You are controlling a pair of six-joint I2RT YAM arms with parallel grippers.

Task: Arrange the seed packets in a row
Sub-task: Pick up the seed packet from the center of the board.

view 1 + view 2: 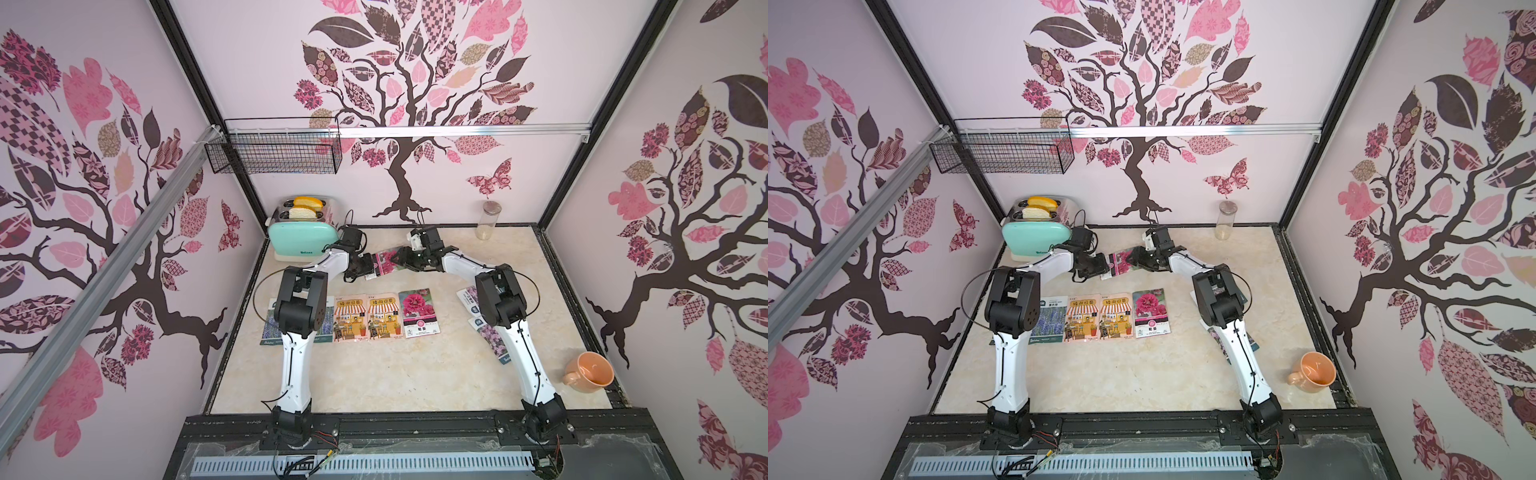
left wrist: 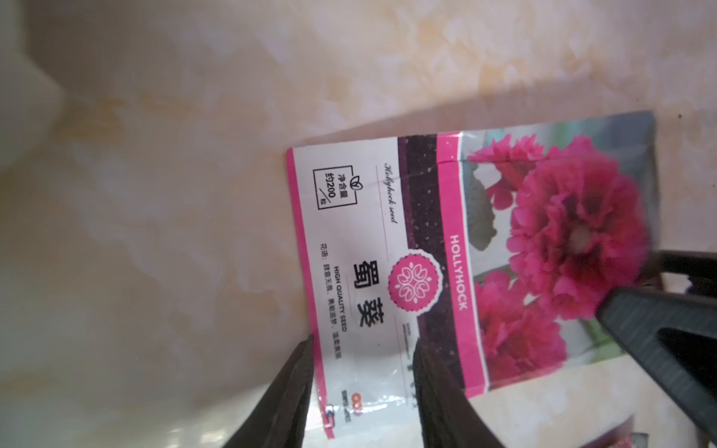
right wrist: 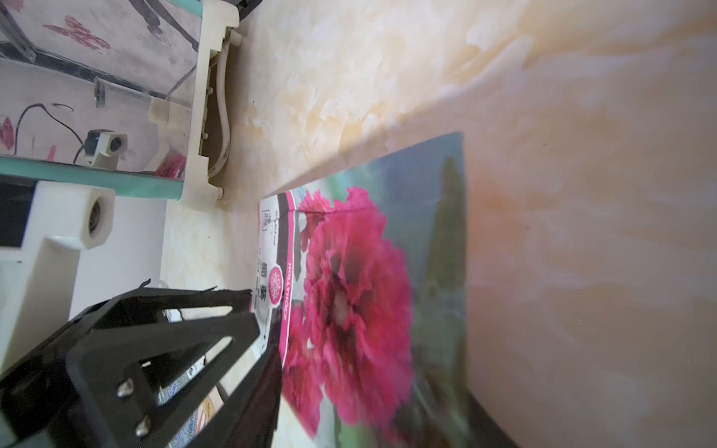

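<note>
A magenta-bloom seed packet [image 1: 384, 262] [image 2: 426, 240] [image 3: 357, 294] sits tilted at the back of the table, its flower end raised. My left gripper [image 1: 368, 266] [image 2: 362, 341] is open, and the packet's white label end lies in the gap between its fingers. From the other side my right gripper [image 1: 401, 259] [image 3: 376, 380] is open around the flower end, one finger above and one below. In front lies a row: two blue lavender packets [image 1: 270, 320], two orange shop packets [image 1: 350, 318] [image 1: 383, 316] and a magenta packet [image 1: 419, 312]. Lilac packets [image 1: 492, 336] lie partly under the right arm.
A mint toaster [image 1: 301, 235] with bread stands at the back left, close behind the left wrist. A glass jar [image 1: 488, 220] stands at the back right and a peach mug [image 1: 589, 372] at the front right. A wire basket [image 1: 276, 147] hangs on the back wall.
</note>
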